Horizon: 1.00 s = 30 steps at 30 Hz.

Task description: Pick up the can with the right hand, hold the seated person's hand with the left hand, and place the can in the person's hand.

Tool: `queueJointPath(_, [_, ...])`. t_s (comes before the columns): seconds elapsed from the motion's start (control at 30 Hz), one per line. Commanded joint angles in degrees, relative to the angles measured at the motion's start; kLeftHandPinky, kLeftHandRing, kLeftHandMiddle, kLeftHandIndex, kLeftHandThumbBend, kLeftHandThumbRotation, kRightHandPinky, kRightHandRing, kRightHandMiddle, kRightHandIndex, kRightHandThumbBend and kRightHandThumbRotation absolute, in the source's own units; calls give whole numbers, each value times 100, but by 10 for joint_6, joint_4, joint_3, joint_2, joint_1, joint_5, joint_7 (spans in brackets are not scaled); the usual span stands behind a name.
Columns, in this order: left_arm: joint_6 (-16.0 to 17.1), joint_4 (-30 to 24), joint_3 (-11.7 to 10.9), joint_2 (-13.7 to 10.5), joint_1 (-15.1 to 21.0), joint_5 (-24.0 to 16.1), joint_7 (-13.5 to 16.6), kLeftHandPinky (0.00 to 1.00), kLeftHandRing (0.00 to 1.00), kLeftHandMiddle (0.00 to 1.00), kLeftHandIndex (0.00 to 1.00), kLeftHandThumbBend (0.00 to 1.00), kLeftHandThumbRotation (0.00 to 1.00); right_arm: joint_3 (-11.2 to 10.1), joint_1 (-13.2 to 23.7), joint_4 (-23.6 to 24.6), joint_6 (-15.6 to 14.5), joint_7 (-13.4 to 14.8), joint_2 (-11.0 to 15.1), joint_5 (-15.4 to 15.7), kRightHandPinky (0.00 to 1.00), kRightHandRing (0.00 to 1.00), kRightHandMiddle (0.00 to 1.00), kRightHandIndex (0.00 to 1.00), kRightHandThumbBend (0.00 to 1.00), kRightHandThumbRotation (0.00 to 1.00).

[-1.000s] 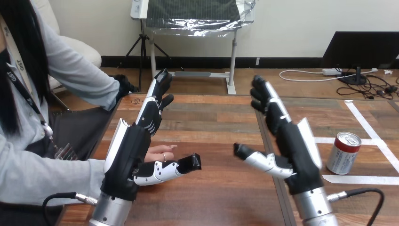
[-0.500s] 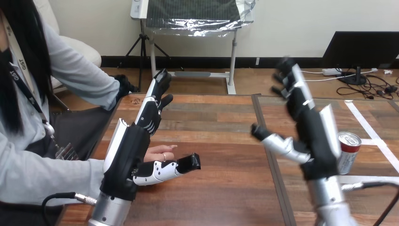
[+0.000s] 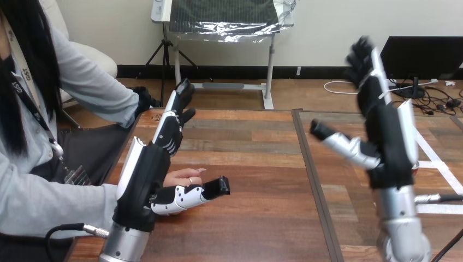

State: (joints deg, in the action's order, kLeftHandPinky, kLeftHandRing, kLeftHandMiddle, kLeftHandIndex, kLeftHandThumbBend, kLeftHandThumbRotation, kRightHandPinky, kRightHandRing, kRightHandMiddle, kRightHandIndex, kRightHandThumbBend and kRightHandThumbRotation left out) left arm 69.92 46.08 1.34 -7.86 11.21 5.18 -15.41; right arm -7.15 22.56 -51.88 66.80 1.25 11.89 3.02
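My left hand (image 3: 147, 174) is open at the table's left, fingers straight and pointing away, thumb (image 3: 188, 196) stretched to the right. The person's hand (image 3: 185, 176) lies flat on the wood just right of my palm and above my thumb. I cannot tell whether the two touch, and nothing is curled round it. My right hand (image 3: 387, 131) is raised over the right side of the table, open with straight fingers and the thumb out to the left. It holds nothing. The can is hidden behind it.
The wooden table (image 3: 251, 164) has a dark seam (image 3: 311, 180) running front to back. White tape lines (image 3: 437, 164) cross its right part. The person's other arm (image 3: 98, 93) reaches along the far left corner.
My right hand has swung right and upward, from the table's middle to in front of the can, now covering it. My left hand and the person's hand have hardly moved.
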Motion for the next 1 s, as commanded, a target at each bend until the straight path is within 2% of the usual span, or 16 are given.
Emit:
queueJointPath(0.0, [3,-14,-7,2,27,8,-1,95,100,100,100,100,49,-22,45,27,-6,24,21,8,97,99,99,99,100,55])
queueJointPath(0.27, [2,-13,-7,2,28,14,-7,95,100,100,100,100,49,-33,53,25,-16,56,32,28,98,99,99,98,100,56])
queueJointPath(0.63, [2,-16,-10,1,27,7,-3,95,99,100,100,100,50,-44,67,5,-34,84,49,32,99,97,97,98,100,56])
queueJointPath(0.83, [1,-18,-8,0,26,13,-8,95,100,100,100,100,49,-47,72,-10,-40,84,56,21,99,97,96,98,100,53])
queueJointPath(0.97, [4,-17,-7,-1,26,18,-13,95,100,100,100,100,49,-53,75,-22,-45,98,64,30,99,97,96,97,100,51])
